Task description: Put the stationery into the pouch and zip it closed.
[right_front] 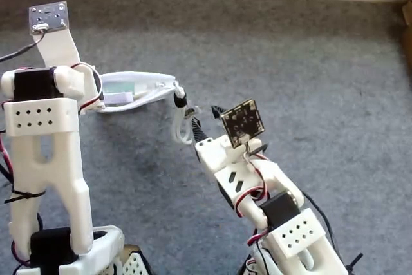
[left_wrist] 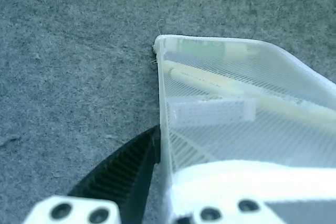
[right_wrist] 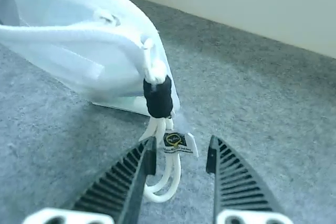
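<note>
Pouch point(right_front: 138, 89) lengthwise toward right claw point(right_wrist: 181, 145)

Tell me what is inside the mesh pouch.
Through the mesh pouch show a long cream pen, a white rectangular block and something greenish. The left gripper covers the pouch's near end, hiding anything there.

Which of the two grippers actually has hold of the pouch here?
The left gripper: its fingers are clamped on the pouch at its edge. The right gripper stands open, its fingers close to the zip cord.
</note>
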Controlling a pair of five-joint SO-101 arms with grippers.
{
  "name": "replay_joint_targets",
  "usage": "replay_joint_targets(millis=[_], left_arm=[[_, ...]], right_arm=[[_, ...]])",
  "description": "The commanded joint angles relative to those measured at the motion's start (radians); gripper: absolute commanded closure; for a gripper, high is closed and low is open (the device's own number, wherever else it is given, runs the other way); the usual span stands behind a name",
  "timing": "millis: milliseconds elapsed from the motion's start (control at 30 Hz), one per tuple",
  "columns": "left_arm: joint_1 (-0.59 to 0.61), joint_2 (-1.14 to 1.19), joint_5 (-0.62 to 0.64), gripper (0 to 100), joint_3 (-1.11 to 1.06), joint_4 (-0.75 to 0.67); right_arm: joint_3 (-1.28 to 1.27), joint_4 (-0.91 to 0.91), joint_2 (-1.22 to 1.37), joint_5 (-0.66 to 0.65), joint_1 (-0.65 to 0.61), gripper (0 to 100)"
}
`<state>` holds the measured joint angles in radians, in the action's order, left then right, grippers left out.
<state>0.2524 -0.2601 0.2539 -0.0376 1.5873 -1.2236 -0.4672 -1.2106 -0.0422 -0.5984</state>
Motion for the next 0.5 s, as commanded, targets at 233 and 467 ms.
replay_joint_targets(millis=[233,467], left_arm=[[-0.012,-0.005,-0.006,99,-0.019,-0.005],[-0.012,-0.005,-0.006,99,-0.019,-0.005]], right_arm=[[0.016,0.071,0.090,-0.068,-0.079,84.8],[0.143,0.085,0.275,-0.063,-0.079,72.7]])
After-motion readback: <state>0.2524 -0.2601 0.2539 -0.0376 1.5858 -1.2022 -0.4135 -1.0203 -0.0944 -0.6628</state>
